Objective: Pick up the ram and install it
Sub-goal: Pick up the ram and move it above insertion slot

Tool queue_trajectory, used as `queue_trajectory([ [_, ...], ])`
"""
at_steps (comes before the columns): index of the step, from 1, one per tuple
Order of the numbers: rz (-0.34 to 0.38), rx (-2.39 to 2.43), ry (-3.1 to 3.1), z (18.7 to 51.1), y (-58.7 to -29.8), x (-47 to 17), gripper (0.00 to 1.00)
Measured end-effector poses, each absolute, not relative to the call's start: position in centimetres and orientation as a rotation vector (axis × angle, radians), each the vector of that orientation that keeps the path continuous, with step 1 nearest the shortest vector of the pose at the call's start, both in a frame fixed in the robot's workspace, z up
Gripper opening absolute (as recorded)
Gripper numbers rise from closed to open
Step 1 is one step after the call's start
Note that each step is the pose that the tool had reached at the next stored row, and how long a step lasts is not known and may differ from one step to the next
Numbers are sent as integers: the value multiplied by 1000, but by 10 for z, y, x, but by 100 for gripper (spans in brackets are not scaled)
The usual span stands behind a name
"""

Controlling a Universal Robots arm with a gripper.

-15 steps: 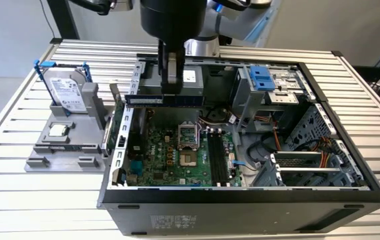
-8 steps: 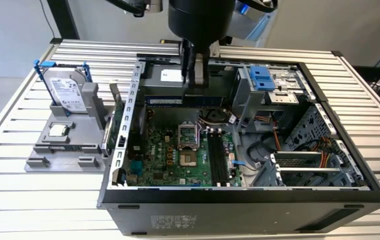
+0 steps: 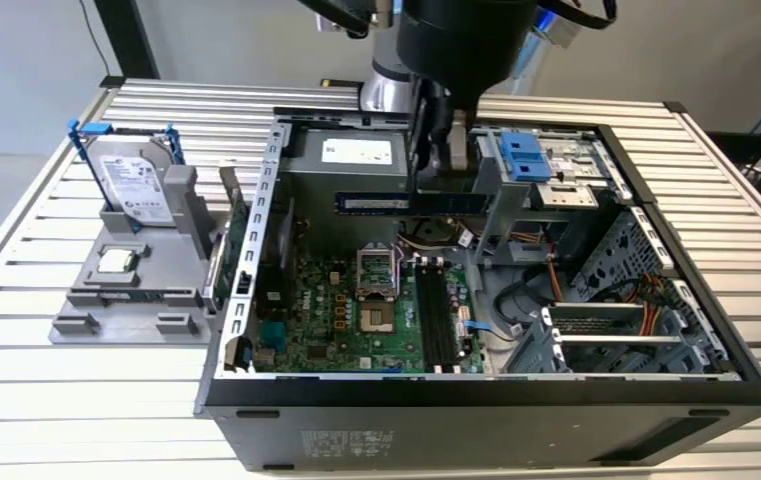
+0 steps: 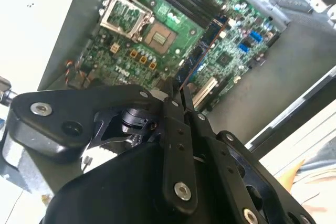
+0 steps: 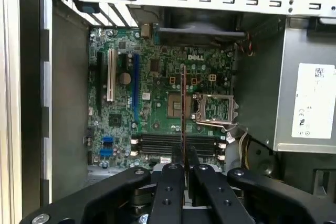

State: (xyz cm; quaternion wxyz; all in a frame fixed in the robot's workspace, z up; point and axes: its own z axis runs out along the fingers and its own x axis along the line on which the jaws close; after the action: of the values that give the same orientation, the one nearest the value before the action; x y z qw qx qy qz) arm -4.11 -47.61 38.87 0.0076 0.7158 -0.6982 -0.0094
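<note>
Gripper (image 5: pixel 184 157) pinched the ram (image 5: pixel 183 103) above the motherboard (image 5: pixel 152 77), apparently mid-carry; it hung crosswise to the memory slots (image 5: pixel 168 143), wanting alignment.

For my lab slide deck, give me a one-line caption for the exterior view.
Gripper holds the ram level above the open computer case, over the motherboard, not yet seated.

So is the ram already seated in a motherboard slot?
No, in the exterior view the ram is clamped in the jaws, up above the motherboard, and the memory slots sit empty.
</note>
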Motion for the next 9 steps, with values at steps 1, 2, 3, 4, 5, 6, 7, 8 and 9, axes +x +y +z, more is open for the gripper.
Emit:
queue_trajectory([
  [1,-30,2238,-2183,389,-476,-37,0],
  [2,-29,2238,-2183,389,-476,-32,0],
  [3,-30,2238,-2183,389,-476,-27,0],
  [4,-29,2238,-2183,389,-476,-23,0],
  [5,-29,2238,-2183,389,-476,-18,0],
  [6,-29,2237,-2183,389,-476,-14,0],
  [7,-30,2234,-2187,389,-476,-12,0],
  [8,-30,2230,-2191,389,-476,-11,0],
  [9,-30,2224,-2197,389,-475,-10,0],
])
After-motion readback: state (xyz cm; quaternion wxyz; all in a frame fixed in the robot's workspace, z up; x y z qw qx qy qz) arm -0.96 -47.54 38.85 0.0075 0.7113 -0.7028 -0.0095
